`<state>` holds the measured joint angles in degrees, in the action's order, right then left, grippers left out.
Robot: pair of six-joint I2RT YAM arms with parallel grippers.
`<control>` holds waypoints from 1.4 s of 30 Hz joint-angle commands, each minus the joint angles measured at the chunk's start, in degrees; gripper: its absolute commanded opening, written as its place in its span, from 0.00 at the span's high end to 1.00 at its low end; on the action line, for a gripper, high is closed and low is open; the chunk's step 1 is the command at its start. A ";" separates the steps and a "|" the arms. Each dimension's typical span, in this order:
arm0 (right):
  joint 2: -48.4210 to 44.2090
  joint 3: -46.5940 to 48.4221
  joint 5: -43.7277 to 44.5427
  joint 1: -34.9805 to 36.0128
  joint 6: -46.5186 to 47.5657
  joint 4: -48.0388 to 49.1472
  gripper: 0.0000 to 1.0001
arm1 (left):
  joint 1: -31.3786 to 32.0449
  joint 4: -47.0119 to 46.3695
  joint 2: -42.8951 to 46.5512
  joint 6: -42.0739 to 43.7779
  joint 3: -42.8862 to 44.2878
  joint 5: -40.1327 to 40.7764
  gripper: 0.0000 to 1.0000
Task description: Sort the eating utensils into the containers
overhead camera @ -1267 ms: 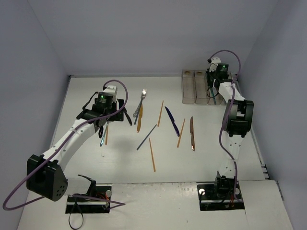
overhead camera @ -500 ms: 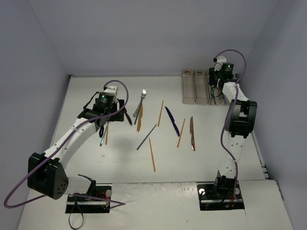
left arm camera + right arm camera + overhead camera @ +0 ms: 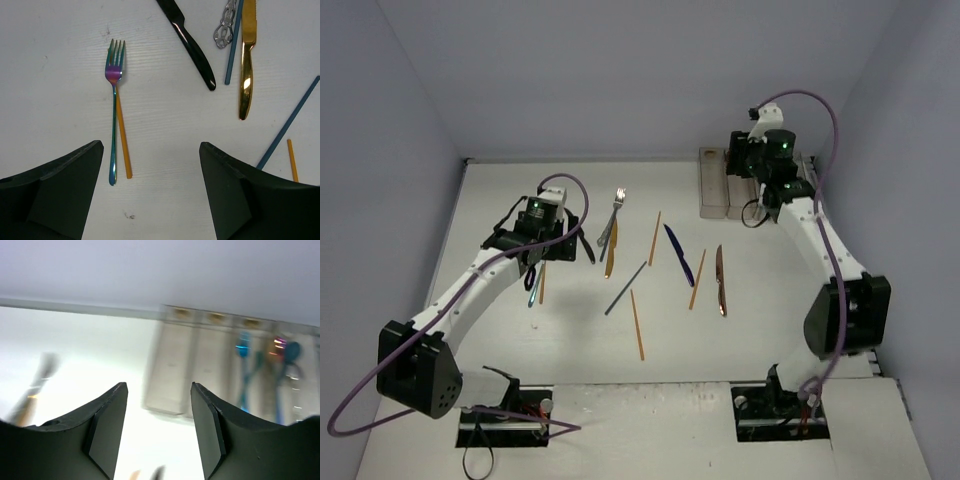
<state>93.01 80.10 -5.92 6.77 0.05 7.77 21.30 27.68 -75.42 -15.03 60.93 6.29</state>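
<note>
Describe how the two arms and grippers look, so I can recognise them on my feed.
Both the left arm and right arm have white links with bulky black joint housings. A purple cable loops along each, and a small green light glows on each wrist. The left gripper and right gripper have broad, matte black fingers with angular, wedge-like tips.

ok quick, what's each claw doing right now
left claw: open, holding nothing
right claw: open, holding nothing

White links (image 3: 470,285), black joints (image 3: 840,320), purple cables (image 3: 798,93); left end effector (image 3: 151,146) black.
</note>
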 commanded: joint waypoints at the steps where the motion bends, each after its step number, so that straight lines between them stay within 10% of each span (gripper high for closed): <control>1: -9.97 -7.09 1.19 2.95 -13.66 3.13 0.49 | -0.37 2.26 1.17 0.23 -1.07 0.71 0.26; 12: -20.65 -25.74 -0.28 9.97 -17.40 3.14 0.48 | -4.62 4.62 -2.79 4.17 -0.65 3.51 0.59; 42: -30.11 -35.86 -6.74 10.81 -12.89 3.74 0.46 | -10.28 2.64 -19.17 6.73 -0.53 1.71 0.63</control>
<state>64.27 44.32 -11.65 17.30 -13.82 7.74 11.22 30.15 -94.37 -9.28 56.86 8.43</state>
